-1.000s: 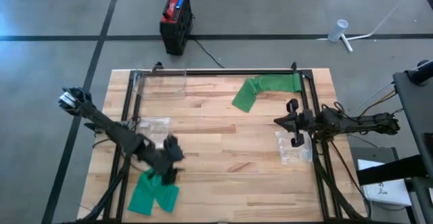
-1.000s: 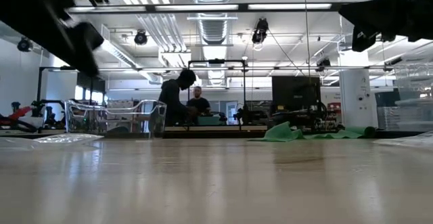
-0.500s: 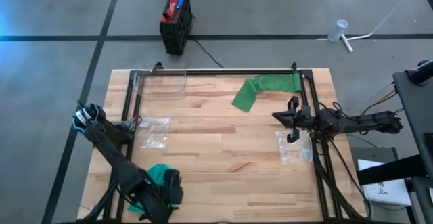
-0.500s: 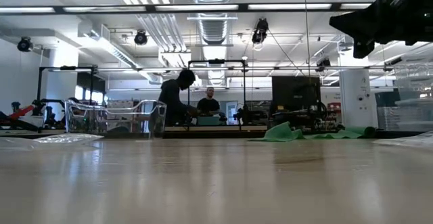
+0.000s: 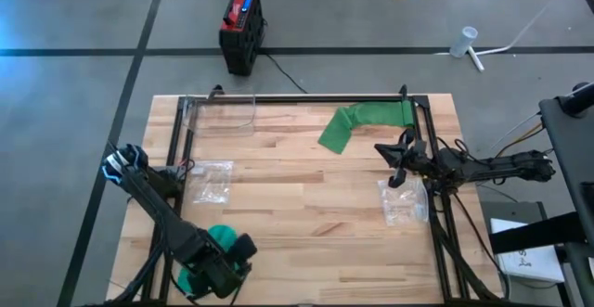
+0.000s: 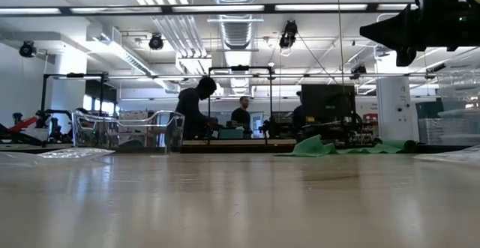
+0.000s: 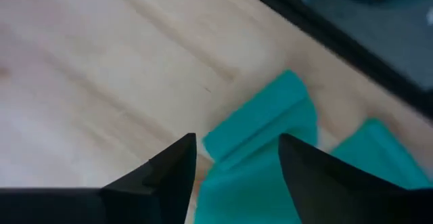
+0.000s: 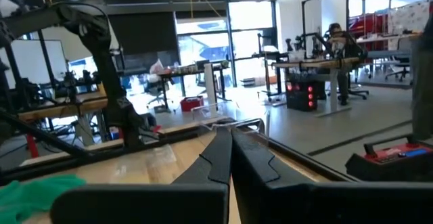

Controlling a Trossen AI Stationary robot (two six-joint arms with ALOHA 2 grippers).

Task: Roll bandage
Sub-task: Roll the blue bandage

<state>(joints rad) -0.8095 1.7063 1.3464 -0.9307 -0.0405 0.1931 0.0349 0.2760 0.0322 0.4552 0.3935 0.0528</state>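
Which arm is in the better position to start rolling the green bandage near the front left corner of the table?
Left. Its open gripper is right above that bandage, while the right gripper is shut, far across the table.

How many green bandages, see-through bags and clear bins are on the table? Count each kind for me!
Green bandages: 2, one at the far edge, one under the left gripper.
Plastic bags: 2, one on the left, one below the right gripper.
Clear bins: 1, far left corner.
Total: 5
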